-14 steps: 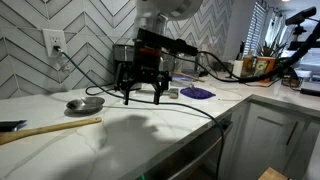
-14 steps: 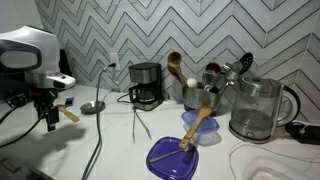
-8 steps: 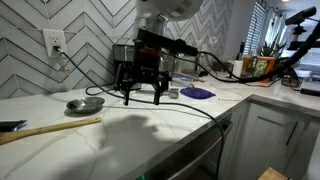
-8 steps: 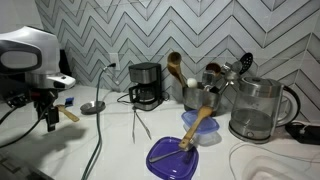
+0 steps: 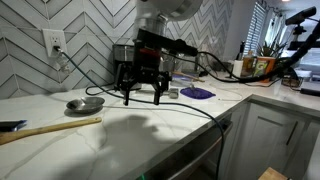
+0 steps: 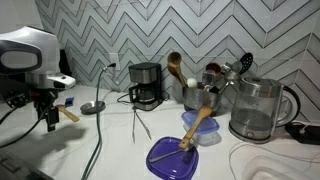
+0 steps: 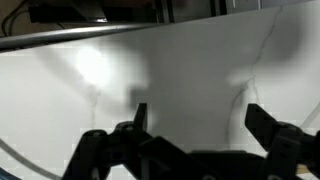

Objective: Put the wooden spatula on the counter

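A long wooden spatula (image 5: pixel 52 128) lies flat on the white marble-look counter (image 5: pixel 140 135) at the left; one end of it shows in an exterior view (image 6: pixel 68 114) beside the gripper. My gripper (image 5: pixel 142 97) hangs well above the counter, to the right of the spatula and apart from it, open and empty. It also shows in an exterior view (image 6: pixel 50 122). In the wrist view the two jaws (image 7: pixel 200 115) are spread wide over bare counter (image 7: pixel 190 60) with nothing between them.
A metal dish (image 5: pixel 85 103) sits near the wall. A coffee maker (image 6: pixel 146 85), tongs (image 6: pixel 138 122), a utensil pot (image 6: pixel 200 95), a glass kettle (image 6: pixel 258 110) and a purple plate (image 6: pixel 170 156) with a wooden spoon (image 6: pixel 198 127) stand further along. A dark green cable (image 5: pixel 195 108) crosses the counter.
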Controlling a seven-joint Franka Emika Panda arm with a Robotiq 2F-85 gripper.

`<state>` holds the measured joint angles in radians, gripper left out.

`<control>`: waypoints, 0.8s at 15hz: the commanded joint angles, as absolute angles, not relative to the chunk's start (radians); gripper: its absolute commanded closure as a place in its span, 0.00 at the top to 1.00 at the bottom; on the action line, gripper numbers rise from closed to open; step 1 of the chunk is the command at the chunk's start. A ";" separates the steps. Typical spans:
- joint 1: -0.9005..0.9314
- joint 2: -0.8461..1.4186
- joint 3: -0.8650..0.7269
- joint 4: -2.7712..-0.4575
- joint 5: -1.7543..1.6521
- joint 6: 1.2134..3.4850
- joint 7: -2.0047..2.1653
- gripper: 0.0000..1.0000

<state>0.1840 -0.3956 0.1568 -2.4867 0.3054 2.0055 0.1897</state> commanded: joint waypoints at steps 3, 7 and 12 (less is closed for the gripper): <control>0.178 -0.396 0.162 -2.485 0.307 2.003 0.188 1.00; 0.178 -0.396 0.162 -2.485 0.307 2.003 0.188 1.00; 0.162 -0.411 0.156 -2.488 0.280 2.003 0.192 1.00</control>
